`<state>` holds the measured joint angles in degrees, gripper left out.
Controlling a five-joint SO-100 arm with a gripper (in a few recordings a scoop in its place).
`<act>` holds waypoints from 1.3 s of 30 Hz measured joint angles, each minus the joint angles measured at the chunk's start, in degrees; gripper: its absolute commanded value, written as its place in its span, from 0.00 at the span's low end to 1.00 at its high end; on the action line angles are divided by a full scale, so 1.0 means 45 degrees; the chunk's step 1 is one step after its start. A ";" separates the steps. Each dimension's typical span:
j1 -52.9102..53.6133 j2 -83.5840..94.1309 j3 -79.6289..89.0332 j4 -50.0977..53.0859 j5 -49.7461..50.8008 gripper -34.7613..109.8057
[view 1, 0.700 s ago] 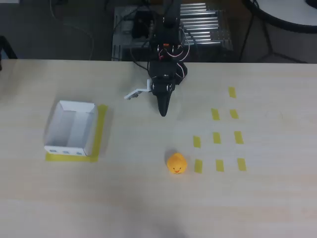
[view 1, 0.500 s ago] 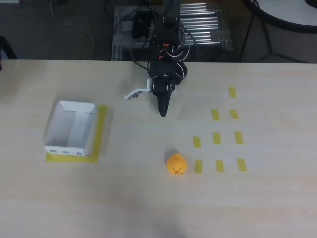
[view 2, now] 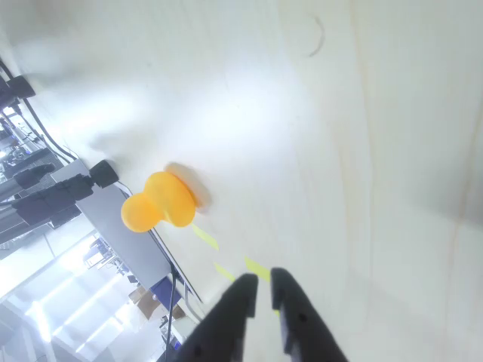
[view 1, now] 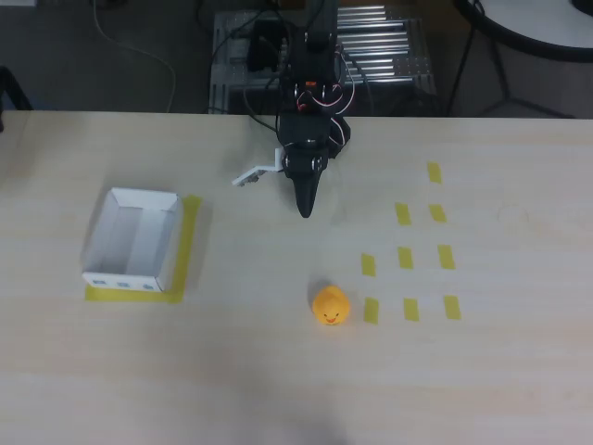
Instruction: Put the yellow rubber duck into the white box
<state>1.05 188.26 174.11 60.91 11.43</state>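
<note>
The yellow rubber duck (view 1: 331, 307) sits on the light wooden table, face toward the near edge; in the wrist view the duck (view 2: 159, 202) lies ahead of the fingers and apart from them. The white box (view 1: 132, 240) stands at the left on a yellow tape outline, nothing inside it. My black gripper (view 1: 304, 206) hangs near the table's far edge, pointing toward the duck and well short of it. The two dark fingertips (view 2: 263, 284) lie almost together with a thin slit between them and nothing held.
Several small yellow tape squares (view 1: 406, 258) are stuck to the table right of the duck. The arm's base with its wires (view 1: 310, 83) sits at the far edge. A metal rack (view 1: 380, 56) stands behind the table.
</note>
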 measured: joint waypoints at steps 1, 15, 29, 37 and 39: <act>0.0000 0.0000 0.0000 0.0000 0.0000 0.24; 0.0000 0.0000 0.0000 0.0000 0.0000 0.24; 0.0000 0.0000 0.0000 0.0000 0.0000 0.24; 0.0000 0.0000 0.0000 0.0000 -0.0020 0.24; 0.0039 0.0000 0.0000 -0.0098 -0.0176 0.24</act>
<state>1.23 188.26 174.11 60.47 10.63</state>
